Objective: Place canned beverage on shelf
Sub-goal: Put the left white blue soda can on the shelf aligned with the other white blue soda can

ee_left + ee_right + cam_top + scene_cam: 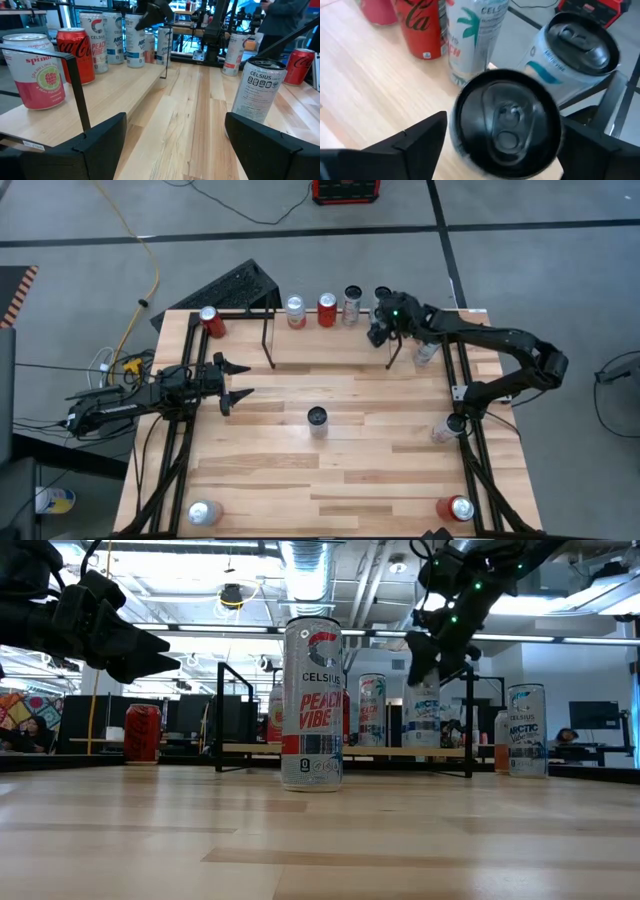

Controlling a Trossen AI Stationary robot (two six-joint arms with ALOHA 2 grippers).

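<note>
The right gripper (378, 330) is hovering over the shelf (330, 362) at the desk's far edge, fingers spread wide around a black-topped can (506, 119) standing there. It looks like the grasp step; next calls for closing on the can. Only the right wrist view is showing the gaps beside the can. The left gripper (236, 381) is waiting wide open, empty.

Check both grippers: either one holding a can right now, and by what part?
Left gripper is open and empty over the table. Right gripper stands astride the black-topped can at the shelf, fingers either side of its top; they are not gripping it yet.
</note>
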